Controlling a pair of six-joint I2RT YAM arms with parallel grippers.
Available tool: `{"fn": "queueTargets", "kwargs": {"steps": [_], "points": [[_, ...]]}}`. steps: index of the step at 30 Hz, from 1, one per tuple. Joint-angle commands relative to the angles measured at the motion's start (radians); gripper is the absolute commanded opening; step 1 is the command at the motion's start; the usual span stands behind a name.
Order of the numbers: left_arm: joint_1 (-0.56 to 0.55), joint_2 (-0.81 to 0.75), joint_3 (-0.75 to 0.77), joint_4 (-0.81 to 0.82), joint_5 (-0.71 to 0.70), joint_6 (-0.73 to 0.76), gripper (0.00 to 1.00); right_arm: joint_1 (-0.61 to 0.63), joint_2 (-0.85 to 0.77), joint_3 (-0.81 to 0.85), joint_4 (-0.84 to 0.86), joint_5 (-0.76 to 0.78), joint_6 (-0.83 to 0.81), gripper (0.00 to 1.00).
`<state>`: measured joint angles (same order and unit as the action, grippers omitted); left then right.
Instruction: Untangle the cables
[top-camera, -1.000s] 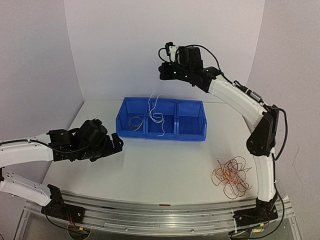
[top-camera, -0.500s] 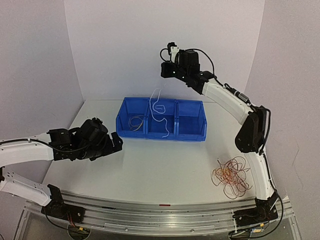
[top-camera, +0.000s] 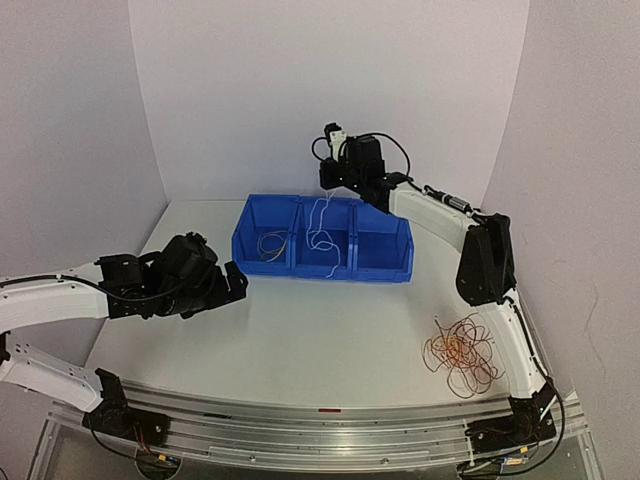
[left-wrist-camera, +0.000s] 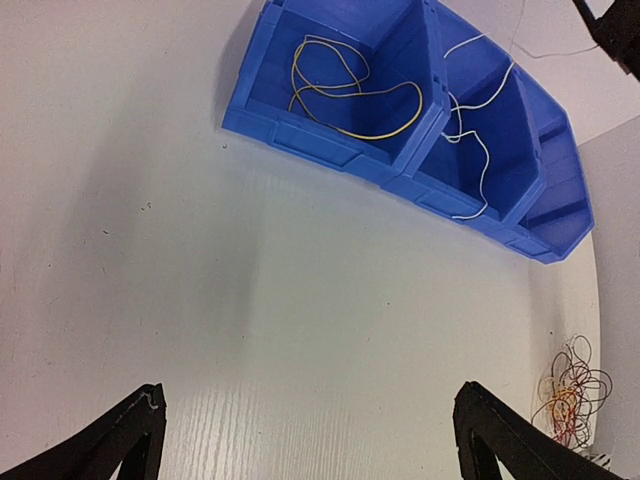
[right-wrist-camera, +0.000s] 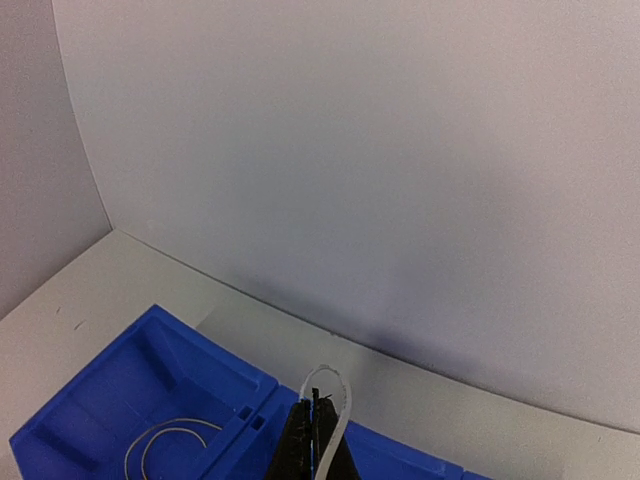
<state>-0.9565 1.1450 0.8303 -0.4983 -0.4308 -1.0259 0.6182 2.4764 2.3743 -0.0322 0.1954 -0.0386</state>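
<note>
Near right, beside my right arm's base: a loose tangle of red and tan cables (top-camera: 463, 352) lies on the table (top-camera: 320, 340). Near left: the left gripper (top-camera: 232, 283) hangs low over the table, jaws spread wide, holding nothing.

Mid-table: a blue bin (top-camera: 380, 268) with three compartments. A yellow cable (top-camera: 268, 243) is coiled in the left one. A divider (top-camera: 294, 244) separates it from the middle one.

Above the middle compartment the right gripper (top-camera: 327, 186) is clenched on a white cable (top-camera: 320, 236). The cable hangs into that compartment, its end draped over the front wall. Behind is a plain white wall (top-camera: 300, 90).
</note>
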Motion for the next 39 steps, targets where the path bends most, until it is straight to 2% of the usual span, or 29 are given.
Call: {"fn": "queueTargets", "kwargs": {"steps": [1,5,10,17,25,30,39], "points": [[-0.002,-0.003,0.015,0.0,-0.008,-0.016,1.0,0.005,-0.074,-0.155,0.023,-0.012,0.001,0.0],[-0.002,0.004,0.019,0.006,-0.006,-0.011,1.0,0.005,-0.089,-0.245,0.002,-0.101,0.0,0.0],[-0.002,0.027,0.03,0.01,0.0,-0.003,1.0,0.005,-0.052,-0.172,-0.118,-0.12,-0.022,0.02],[-0.002,0.042,0.033,0.02,0.004,-0.001,1.0,0.006,-0.067,-0.162,-0.195,-0.157,-0.007,0.34],[-0.002,0.047,0.035,0.038,0.007,0.003,1.0,0.01,-0.158,-0.235,-0.237,-0.174,-0.004,0.57],[-0.002,0.059,0.04,0.055,0.015,0.014,1.0,0.022,-0.235,-0.286,-0.263,-0.103,-0.029,0.61],[-0.002,0.088,0.056,0.072,0.033,0.027,1.0,0.027,-0.261,-0.235,-0.457,0.025,-0.096,0.66]]}}
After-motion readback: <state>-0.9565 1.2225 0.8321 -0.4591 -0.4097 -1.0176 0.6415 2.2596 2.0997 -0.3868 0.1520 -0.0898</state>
